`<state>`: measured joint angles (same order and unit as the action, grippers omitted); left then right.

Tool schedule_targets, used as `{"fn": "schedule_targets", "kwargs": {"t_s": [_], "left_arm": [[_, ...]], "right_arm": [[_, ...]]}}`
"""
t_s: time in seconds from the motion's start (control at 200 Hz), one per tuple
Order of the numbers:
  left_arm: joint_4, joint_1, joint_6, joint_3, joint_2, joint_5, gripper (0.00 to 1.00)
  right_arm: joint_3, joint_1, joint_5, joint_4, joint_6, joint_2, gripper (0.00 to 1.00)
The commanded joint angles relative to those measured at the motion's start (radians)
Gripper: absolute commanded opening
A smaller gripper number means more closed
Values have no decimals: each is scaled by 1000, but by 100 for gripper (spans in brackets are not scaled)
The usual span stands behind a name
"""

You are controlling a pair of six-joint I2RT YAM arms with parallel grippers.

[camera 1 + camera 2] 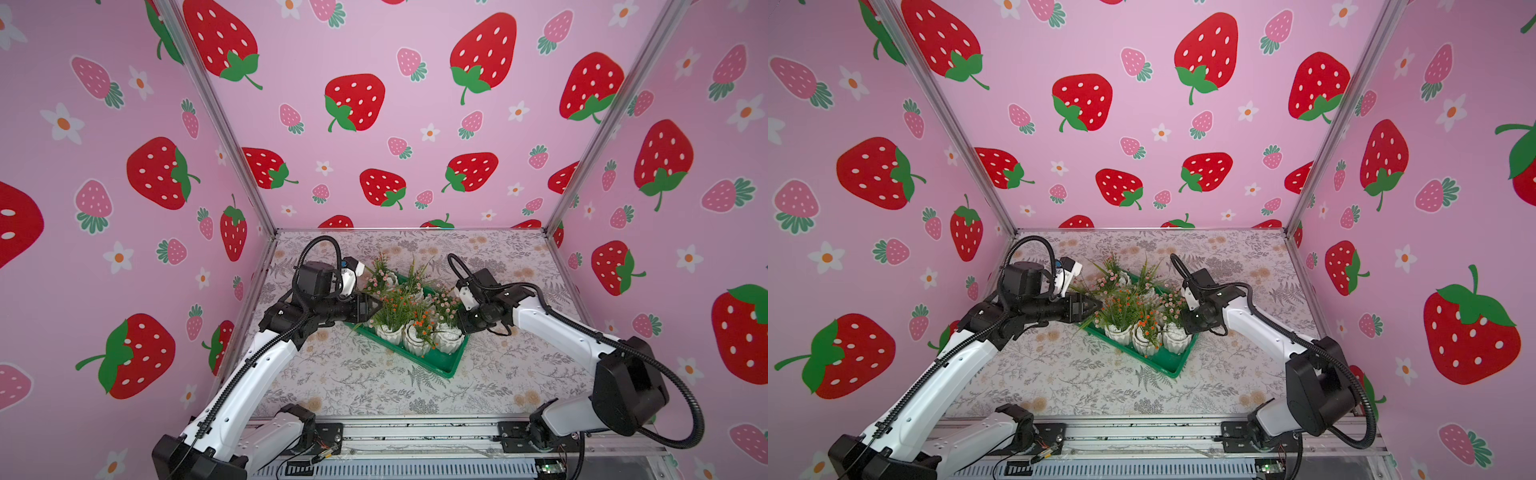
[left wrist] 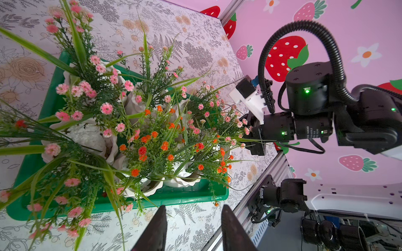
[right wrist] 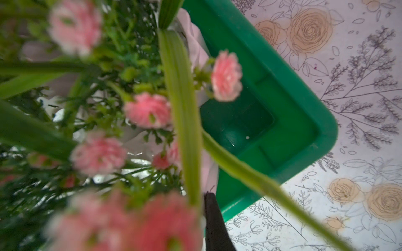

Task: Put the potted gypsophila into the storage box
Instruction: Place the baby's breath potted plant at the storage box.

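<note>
Strawberry-printed pink walls (image 1: 374,104) closed round a desk (image 1: 353,386) covered in a pale leaf-and-rose pattern. At the lower middle of both top views the potted gypsophila (image 1: 409,316) (image 1: 1133,316) stood bunched inside the storage box (image 1: 441,368) (image 1: 1168,366), which lay askew on the desk. Three white ribbed pots (image 1: 413,338) lined the box's lower wall. More pots behind them were mostly hidden by their own sprigs, so I could not count them. Orange blooms filled the middle of the bunch and pink ones its upper and right parts.

The left tool (image 1: 374,309) (image 1: 1096,307) hung at the box's left edge in the picture, just beside the outer leaves. In the left wrist view its two dark fingers (image 2: 156,230) stood apart at the bottom of the frame with only desk between them, so it was open and held nothing.

The right tool (image 1: 461,322) reached in among the pink sprigs at the box's right side. The right wrist view showed one dark finger (image 3: 214,221) at the bottom, against a white pot's edge, near a green corner (image 3: 282,87) of the box. That tool was closed; whether a stem was pinched could not be told.
</note>
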<state>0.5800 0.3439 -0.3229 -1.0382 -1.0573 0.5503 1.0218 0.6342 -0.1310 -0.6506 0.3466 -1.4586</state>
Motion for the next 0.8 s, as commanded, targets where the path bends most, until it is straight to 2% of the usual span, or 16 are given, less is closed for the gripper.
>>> {"fn": "schedule_targets", "kwargs": {"t_s": [0.0,0.48,0.625,0.79], "left_arm": [[-15,-7,-5,10,-1,20,44],[-14,-11,-6,10,-1,24,44],[-14,-10,-4,11,-1,20,44],[-14,-10,-5,10,-2,19,44]], "right_arm": [[-8,12,7,39,6,-19,0],[-9,12,15,43,-13,-54,0],[-6,13,5,42,-16,-41,6],[4,13,4,30,-17,-12,19]]}}
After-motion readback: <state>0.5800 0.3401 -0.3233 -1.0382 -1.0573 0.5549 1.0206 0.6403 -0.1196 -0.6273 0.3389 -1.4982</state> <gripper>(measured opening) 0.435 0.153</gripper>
